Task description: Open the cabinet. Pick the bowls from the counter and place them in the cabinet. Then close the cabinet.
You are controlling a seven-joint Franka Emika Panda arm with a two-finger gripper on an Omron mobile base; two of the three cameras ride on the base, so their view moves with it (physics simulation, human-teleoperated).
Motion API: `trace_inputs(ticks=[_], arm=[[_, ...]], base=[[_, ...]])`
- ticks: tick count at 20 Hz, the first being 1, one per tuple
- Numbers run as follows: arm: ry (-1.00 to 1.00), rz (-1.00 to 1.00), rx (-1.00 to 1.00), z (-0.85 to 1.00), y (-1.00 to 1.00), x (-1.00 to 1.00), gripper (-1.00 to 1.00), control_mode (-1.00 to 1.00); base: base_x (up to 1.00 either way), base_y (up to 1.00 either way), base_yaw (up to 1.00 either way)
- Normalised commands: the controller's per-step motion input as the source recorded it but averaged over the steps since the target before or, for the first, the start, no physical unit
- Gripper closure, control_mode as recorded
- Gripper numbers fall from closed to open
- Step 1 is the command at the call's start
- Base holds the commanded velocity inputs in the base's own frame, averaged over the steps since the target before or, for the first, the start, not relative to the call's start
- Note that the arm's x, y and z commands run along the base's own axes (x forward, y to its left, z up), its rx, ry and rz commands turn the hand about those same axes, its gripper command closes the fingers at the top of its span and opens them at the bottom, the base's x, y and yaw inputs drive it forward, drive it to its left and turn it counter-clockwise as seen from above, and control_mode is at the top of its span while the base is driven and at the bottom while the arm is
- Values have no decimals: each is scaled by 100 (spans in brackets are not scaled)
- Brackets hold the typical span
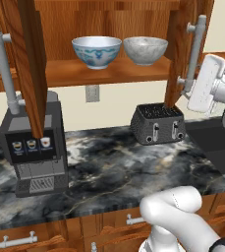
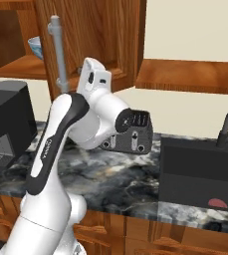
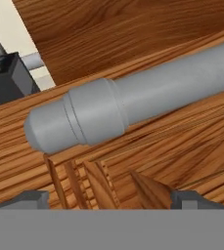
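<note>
Right before your gripper (image 3: 108, 197) lies the grey bar handle (image 3: 133, 110) of the right cabinet door (image 1: 178, 54); your jaws stand wide, holding nothing. You see both bowls, blue-patterned (image 1: 96, 51) and speckled (image 1: 145, 49), on the open cabinet's shelf (image 1: 104, 71).

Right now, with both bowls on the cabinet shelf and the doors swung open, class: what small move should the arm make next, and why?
Probably ease the open gripper forward around the grey bar handle of the right reddish-brown wooden cabinet door. The blue-patterned white bowl and speckled grey stone-like bowl are shelved, so only closing remains; the handle lies just ahead of the fingertips.
</note>
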Motion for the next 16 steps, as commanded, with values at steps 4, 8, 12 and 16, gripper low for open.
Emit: trace_inputs(ticks=[4,8,12,16], arm=[[0,-17,0,0,13,56,-100,-100],[0,-21,0,0,9,58,-100,-100],[0,-20,-1,0,2,56,-100,-100],[0,-13,-1,0,0,68,-100,-100]], base=[[0,0,0],[0,0,0],[0,0,0],[0,0,0]])
